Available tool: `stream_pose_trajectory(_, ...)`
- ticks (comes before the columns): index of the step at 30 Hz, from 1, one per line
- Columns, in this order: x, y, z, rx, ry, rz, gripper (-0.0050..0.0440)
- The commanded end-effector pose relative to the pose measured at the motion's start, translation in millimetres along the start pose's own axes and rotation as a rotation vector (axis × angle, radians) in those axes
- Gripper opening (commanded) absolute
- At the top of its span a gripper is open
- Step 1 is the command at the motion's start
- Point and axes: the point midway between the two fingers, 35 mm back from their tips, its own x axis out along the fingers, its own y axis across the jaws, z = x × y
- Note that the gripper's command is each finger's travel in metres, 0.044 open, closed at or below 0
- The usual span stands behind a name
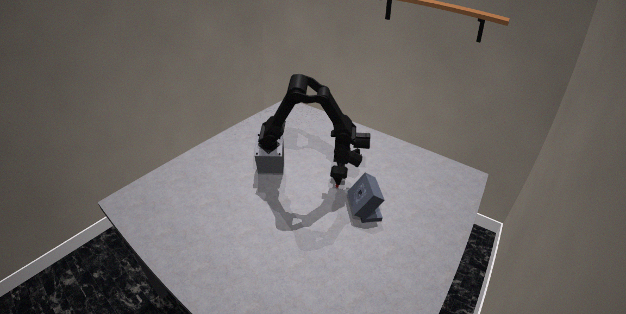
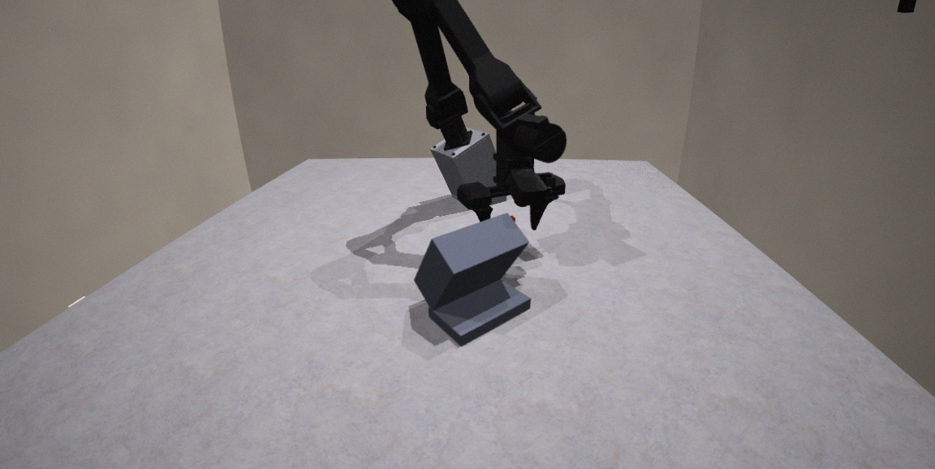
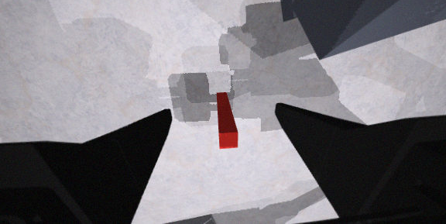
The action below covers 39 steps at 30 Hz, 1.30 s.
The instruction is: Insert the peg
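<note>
arm: black, bent over grey table | gripper: spread wide, holding nothing, poised above peg | peg: red, upright on table, just beside sloped panel

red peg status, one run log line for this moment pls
phase: pre-grasp | gripper: open, empty, above red peg | red peg: standing on table | sloped panel: hole unfilled

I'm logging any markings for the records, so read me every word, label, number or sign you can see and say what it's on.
None can be read.
The sloped panel shows a faint dark pattern around its hole, too small to make out.
The red peg, gripper and table carry no text.
</note>
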Motion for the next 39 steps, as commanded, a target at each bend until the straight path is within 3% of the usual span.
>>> stream_pose_trajectory(1, 4.2, -1.6, 0.1, 0.000, -0.004, -0.001, 0.0440)
stream_pose_trajectory(11, 6.6, -1.7, -0.2, 0.000, -0.004, -0.001, 0.0440)
stream_pose_trajectory(17, 6.6, -1.7, -0.2, 0.000, -0.004, -0.001, 0.0296)
stream_pose_trajectory(19, 6.6, -1.7, -0.2, 0.000, -0.004, -0.001, 0.0296)
stream_pose_trajectory(27, 6.6, -1.7, -0.2, 0.000, -0.004, -0.001, 0.0104)
stream_pose_trajectory(39, 6.6, -1.7, -0.2, 0.000, -0.004, -0.001, 0.0051)
